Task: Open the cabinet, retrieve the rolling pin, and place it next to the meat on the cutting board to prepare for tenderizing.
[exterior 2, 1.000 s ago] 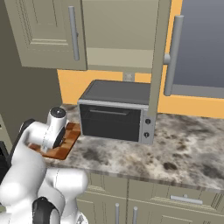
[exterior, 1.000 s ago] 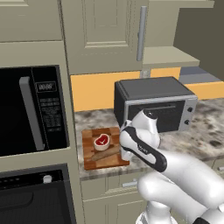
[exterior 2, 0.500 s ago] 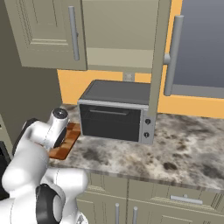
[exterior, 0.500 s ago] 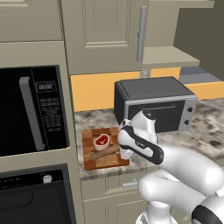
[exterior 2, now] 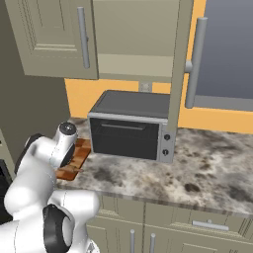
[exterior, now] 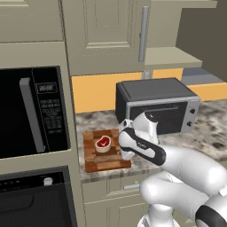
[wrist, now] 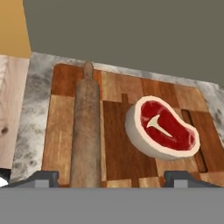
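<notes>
Hand view: rolling pin (wrist: pixel 85 131) lies on the cutting board (wrist: pixel 118 144) left of the meat (wrist: pixel 164 128), gripper (wrist: pixel 111 178) fingers spread wide.

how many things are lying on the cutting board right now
2 on the cutting board: the rolling pin along one side, and the meat beside it, apart. The arm may hide more in the base views.

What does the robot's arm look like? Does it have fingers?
The arm is smooth, shiny white, made of fat rounded segments like sausages, with dark bands at the joints and a round grey cap on one. At the end, the gripper has two small dark grey, blocky fingertips. No cables show, but there is small lettering on the arm.
</notes>
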Controlling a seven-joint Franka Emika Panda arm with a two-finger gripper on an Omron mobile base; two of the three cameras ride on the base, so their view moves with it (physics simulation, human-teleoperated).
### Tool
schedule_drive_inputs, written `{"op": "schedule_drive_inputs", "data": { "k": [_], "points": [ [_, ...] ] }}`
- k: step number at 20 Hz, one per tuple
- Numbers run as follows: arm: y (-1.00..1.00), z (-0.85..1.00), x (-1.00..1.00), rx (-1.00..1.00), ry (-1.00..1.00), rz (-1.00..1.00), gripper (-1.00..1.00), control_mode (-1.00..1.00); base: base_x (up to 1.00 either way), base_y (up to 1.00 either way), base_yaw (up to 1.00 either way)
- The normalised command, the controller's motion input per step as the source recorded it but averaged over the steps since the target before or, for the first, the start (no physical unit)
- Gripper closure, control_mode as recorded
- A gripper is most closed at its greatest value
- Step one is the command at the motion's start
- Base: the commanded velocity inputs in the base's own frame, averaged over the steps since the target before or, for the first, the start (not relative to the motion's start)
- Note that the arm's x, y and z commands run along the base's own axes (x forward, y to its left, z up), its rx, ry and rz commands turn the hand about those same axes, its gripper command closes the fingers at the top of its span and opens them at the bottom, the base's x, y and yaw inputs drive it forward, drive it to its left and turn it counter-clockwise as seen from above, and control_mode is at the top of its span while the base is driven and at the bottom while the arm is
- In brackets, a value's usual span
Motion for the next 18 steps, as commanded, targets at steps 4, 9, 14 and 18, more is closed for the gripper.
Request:
{"op": "schedule_drive_inputs", "data": {
  "k": [4,9,14,18],
  "points": [
    [0.00,0.14,0.00,0.00,-0.07,0.00,-1.00,-1.00,0.00,0.00,0.00],
    [0.00,0.35,-0.11,0.00,-0.01,0.00,-1.00,-1.00,0.00,0.00,0.00],
    [0.00,0.49,-0.26,0.01,-0.01,0.00,-1.00,-1.00,0.00,0.00,0.00],
    [0.00,0.48,-0.52,0.00,-0.05,0.00,-1.00,-1.00,0.00,0.00,0.00]
  ]
}}
